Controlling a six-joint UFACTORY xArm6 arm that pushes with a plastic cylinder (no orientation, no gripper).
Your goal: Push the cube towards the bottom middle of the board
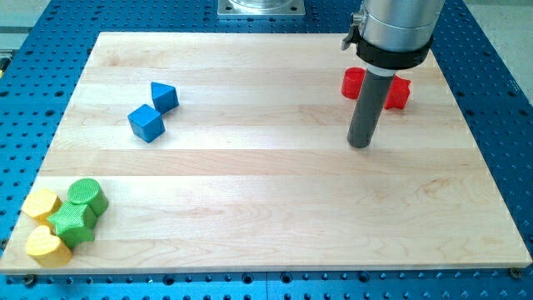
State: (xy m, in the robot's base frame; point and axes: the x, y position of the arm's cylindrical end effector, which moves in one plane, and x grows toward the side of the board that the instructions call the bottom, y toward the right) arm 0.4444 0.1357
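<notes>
A blue cube [146, 123] sits on the wooden board [275, 217] in the upper left part. A blue wedge-shaped block [165, 97] lies just above and right of it, close to touching. My tip [360, 145] is far to the cube's right, in the right half of the board. Two red blocks lie behind the rod: one [354, 82] at its left and one [398, 92] at its right, partly hidden; their shapes are unclear.
At the bottom left corner lies a cluster: a green cylinder [87, 196], a green star-shaped block [72, 222], a yellow block [40, 203] and a yellow heart-shaped block [47, 246]. A blue perforated table surrounds the board.
</notes>
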